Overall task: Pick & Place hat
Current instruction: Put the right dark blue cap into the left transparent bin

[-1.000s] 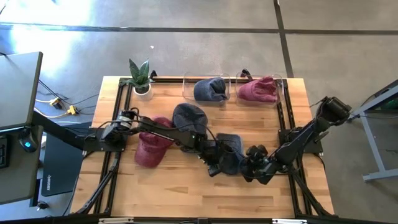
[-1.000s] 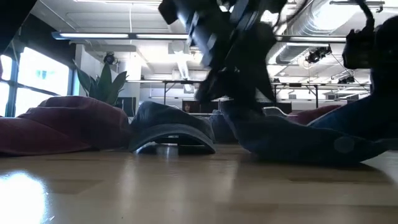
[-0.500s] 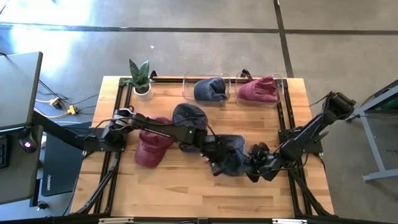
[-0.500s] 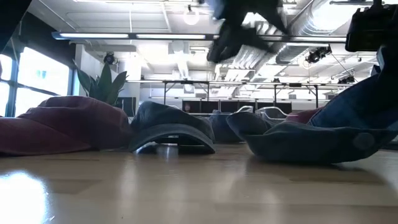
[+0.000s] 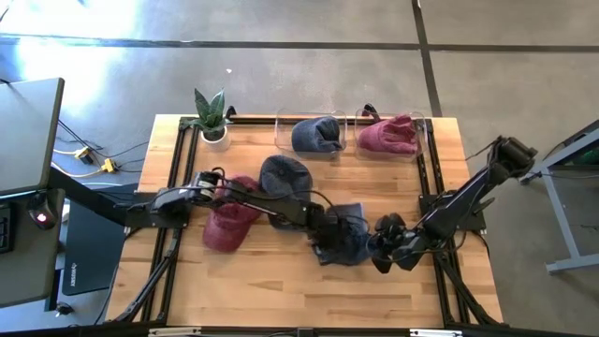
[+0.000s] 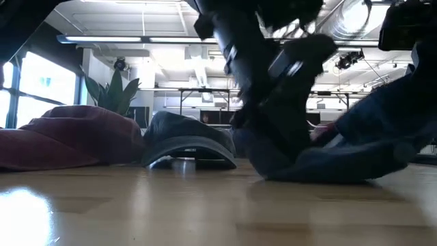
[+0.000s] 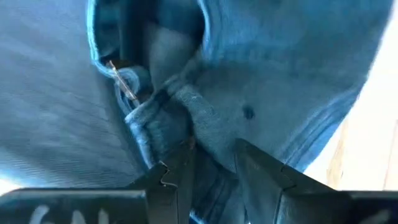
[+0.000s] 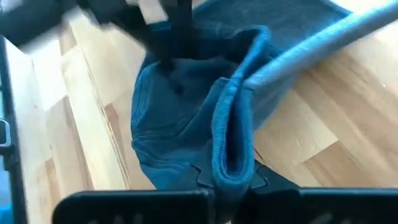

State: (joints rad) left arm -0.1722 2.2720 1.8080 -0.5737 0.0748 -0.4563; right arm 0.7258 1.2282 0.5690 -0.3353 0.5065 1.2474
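The right gripper [image 8: 231,177] is clamped tight on a folded edge of the soft blue fabric hat [image 5: 344,236], the fold being pinched upright between its two dark fingers [image 8: 264,177]; the left gripper [image 7: 211,168] is set at a narrow gap, and a bunched seam of the same hat's cloth is pressed between its fingertips [image 7: 180,171]; whether that fold is firmly held cannot be told. The blue hat is spread between the two grippers on the light wooden slatted table [image 5: 262,281], toward its near right part, with one side lifted off the wood in the low view. Further out, a dark grey cap [image 5: 284,175] and a crumpled maroon hat [image 5: 227,223] are lying beside the left arm; at the far edge, a second blue hat [image 5: 315,134] and a second maroon hat [image 5: 387,136] are seen in clear containers; a small potted green plant [image 5: 211,114] is standing at the far left corner.
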